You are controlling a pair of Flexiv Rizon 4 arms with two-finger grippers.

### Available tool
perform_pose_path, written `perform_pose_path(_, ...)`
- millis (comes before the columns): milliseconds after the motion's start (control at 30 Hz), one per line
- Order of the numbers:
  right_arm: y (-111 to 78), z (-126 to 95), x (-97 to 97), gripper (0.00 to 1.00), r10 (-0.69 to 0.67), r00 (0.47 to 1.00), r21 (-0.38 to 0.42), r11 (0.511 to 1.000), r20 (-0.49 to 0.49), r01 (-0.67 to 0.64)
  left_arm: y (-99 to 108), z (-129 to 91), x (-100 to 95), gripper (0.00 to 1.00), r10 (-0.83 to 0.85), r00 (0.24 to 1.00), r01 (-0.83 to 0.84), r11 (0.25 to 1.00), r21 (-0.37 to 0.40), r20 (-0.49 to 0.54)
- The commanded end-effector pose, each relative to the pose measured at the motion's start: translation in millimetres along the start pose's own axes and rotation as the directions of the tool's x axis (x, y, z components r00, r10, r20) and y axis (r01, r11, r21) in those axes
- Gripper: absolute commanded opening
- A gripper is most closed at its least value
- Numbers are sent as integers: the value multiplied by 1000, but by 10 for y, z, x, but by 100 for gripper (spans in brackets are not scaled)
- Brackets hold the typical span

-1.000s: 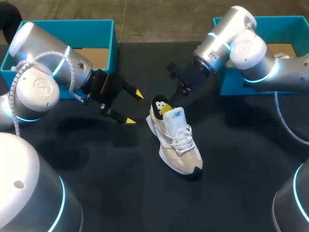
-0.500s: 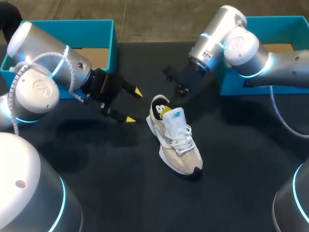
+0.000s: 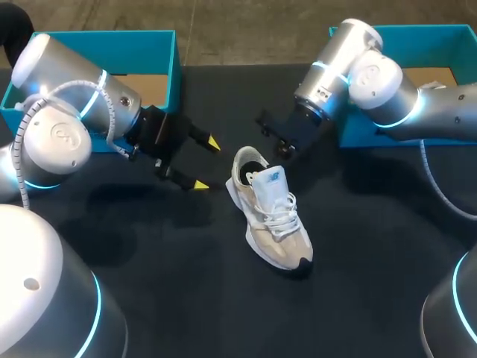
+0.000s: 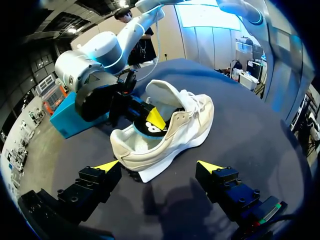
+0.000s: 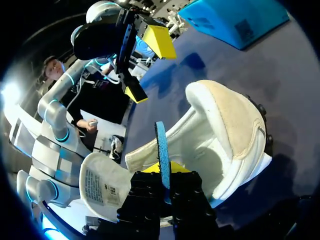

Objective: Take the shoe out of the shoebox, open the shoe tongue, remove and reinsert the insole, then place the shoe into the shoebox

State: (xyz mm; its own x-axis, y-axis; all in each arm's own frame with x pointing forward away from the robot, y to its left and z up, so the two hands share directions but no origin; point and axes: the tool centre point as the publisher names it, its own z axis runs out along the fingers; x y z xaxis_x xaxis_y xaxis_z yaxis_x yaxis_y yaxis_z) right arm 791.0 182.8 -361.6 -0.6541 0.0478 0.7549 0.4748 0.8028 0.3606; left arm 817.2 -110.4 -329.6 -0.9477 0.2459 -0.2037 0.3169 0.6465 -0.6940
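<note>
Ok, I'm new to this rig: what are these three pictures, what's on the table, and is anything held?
This is a robot with two silver arms. One picture looks down from above and behind it; the other two come from a camera on each wrist. On the black table lies a cream and white lace-up shoe, with a teal open shoebox behind the left arm and a second teal shoebox behind the right. The left gripper is open and empty, near the shoe's heel. The right gripper, at the shoe's opening, is shut on the thin blue-edged insole.

Cream shoe (image 3: 270, 215), black-and-blue insole (image 5: 161, 150)
</note>
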Motion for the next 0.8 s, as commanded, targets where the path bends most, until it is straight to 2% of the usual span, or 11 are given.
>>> perform_pose_path(33, 34, -26, 42, 29, -11, 1000, -2, 1000, 21, 11, 2, 8, -15, 100, 2, 1000, -2, 1000, 1, -4)
perform_pose_path(133, 74, -40, 63, 38, -21, 999, -3, 1000, 31, 21, -2, 13, -16, 100, 4, 1000, -4, 1000, 3, -5)
perform_pose_path(800, 210, -178, 181, 47, -56, 990, -21, 998, 126, 59, -5, 32, 22, 100, 9, 1000, -9, 1000, 12, -6)
